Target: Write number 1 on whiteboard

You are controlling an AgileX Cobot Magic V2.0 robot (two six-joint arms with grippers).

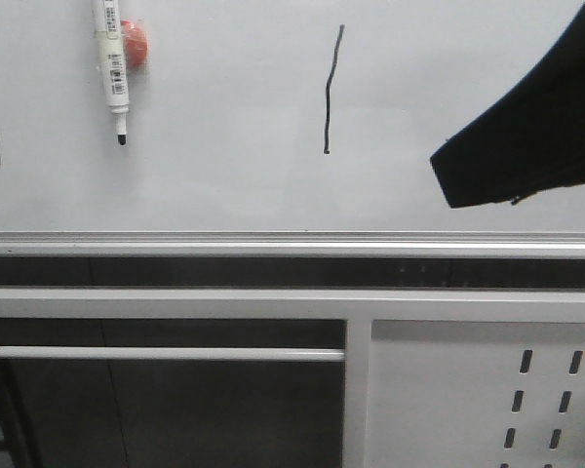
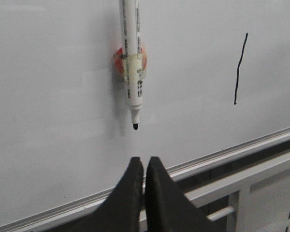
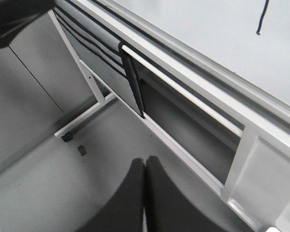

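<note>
The number 1 (image 1: pixel 331 90) is a thin, slightly wavy black stroke near the middle of the whiteboard (image 1: pixel 224 185). It also shows in the left wrist view (image 2: pixel 240 68) and the right wrist view (image 3: pixel 262 17). A white marker pen (image 1: pixel 111 58) with a black tip hangs tip down on a red holder (image 1: pixel 136 42) at the board's upper left. My left gripper (image 2: pixel 144 160) is shut and empty, just below the pen's tip (image 2: pixel 135 126). My right gripper (image 3: pixel 145 160) is shut and empty, pointing at the floor below the board. A black part of my right arm (image 1: pixel 536 117) covers the board's right side.
The board's silver rim (image 1: pixel 292 239) runs along its lower edge. Below it are a white bar (image 1: pixel 166 353) and a white panel with slot holes (image 1: pixel 468 390). A black strap (image 3: pixel 133 77) hangs from the stand, which has a caster (image 3: pixel 66 137) on the grey floor.
</note>
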